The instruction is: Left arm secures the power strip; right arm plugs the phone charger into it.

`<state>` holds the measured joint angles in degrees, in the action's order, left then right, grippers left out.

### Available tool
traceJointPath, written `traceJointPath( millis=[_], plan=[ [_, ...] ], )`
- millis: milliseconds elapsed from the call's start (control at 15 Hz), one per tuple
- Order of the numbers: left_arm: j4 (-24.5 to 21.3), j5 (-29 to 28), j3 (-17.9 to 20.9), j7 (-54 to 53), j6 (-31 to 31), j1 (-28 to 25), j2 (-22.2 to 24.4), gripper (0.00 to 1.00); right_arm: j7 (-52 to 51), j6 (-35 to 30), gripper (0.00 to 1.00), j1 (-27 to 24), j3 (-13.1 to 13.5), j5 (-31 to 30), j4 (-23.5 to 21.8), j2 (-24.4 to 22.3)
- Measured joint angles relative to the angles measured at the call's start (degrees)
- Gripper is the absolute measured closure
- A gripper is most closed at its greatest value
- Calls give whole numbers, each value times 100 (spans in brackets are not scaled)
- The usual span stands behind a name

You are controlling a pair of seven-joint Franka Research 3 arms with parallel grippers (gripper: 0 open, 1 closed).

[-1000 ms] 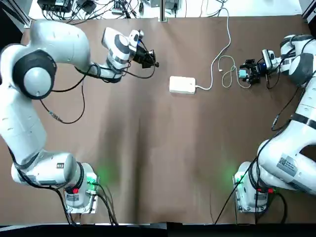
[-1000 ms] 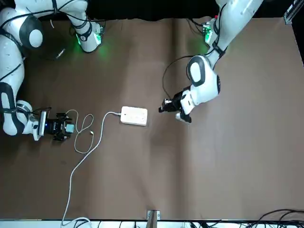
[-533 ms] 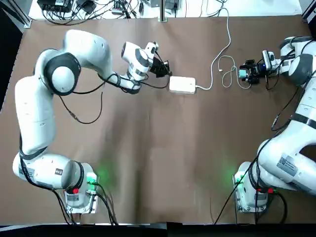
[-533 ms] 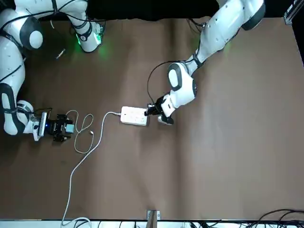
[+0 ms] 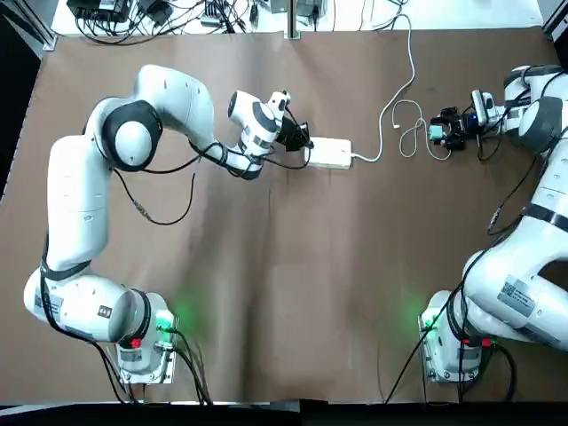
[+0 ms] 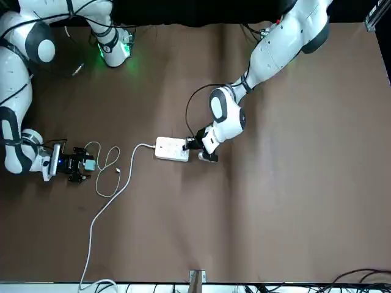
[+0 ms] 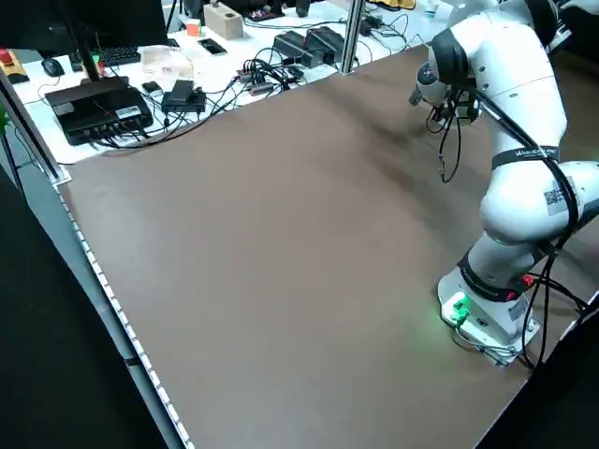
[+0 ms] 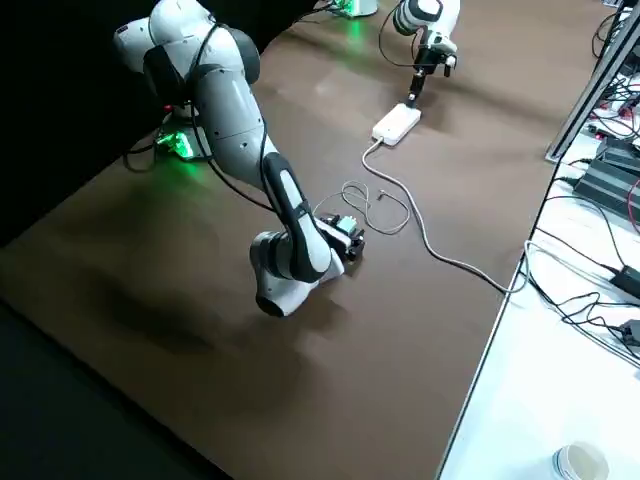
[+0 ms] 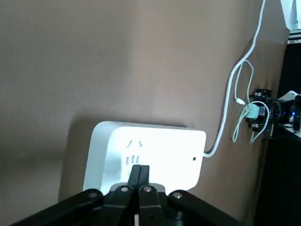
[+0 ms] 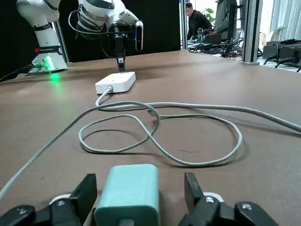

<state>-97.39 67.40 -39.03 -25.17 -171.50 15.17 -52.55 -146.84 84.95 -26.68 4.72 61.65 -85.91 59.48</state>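
The white power strip [image 5: 328, 153] [image 6: 172, 149] [image 9: 150, 150] lies flat at the far middle of the brown table, its thick cord [image 5: 399, 80] running off the far edge. My left gripper [image 5: 303, 142] [image 6: 189, 144] [image 9: 139, 172] is shut, its joined tips resting at the strip's left end. At the far right the teal phone charger [image 5: 436, 132] [image 10: 128, 193] sits on the table between the fingers of my right gripper [image 5: 439, 131] [image 6: 82, 165], which stands open around it with gaps on both sides. The charger's thin cable [image 5: 410, 133] [image 10: 160, 136] loops between charger and strip.
Cables and electronics [image 5: 177, 13] crowd the bench beyond the table's far edge, with a metal post [image 5: 291, 18] at its middle. Both arm bases [image 5: 142, 342] [image 5: 453, 342] stand at the near edge. People [image 10: 197, 23] are in the room behind.
My left arm swung right from the far left until its shut fingertips reached the power strip's end. The right gripper and the charger stayed put.
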Motion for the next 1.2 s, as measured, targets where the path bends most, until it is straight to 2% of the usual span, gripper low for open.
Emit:
traceJointPath(
  millis=[200, 533, 667, 733, 800, 933, 1200],
  plan=[
    [64, 0, -3, -1, -247, 162, -76, 99, 0, -8, 16, 0, -4, -8, 0, 3],
    [85, 0, -3, -1, -281, 204, -92, 99, 0, -10, 19, 0, -2, -28, 0, 3],
    [85, 0, -3, -13, -281, 204, -92, 99, -1, -11, 22, 0, 0, -28, 1, 3],
    [85, 0, -3, -44, -281, 204, -92, 99, 0, -12, 27, -2, 1, -28, 0, 3],
    [85, 0, -3, -79, -281, 204, -93, 99, -1, -13, 27, -2, 1, -28, 1, 3],
    [85, 0, -3, -146, -281, 204, -93, 99, 0, -14, 39, -6, 3, -28, 1, 3],
    [85, 0, -2, -342, -280, 204, -96, 99, 0, -18, 44, -11, 4, -33, 1, 5]
  ],
)
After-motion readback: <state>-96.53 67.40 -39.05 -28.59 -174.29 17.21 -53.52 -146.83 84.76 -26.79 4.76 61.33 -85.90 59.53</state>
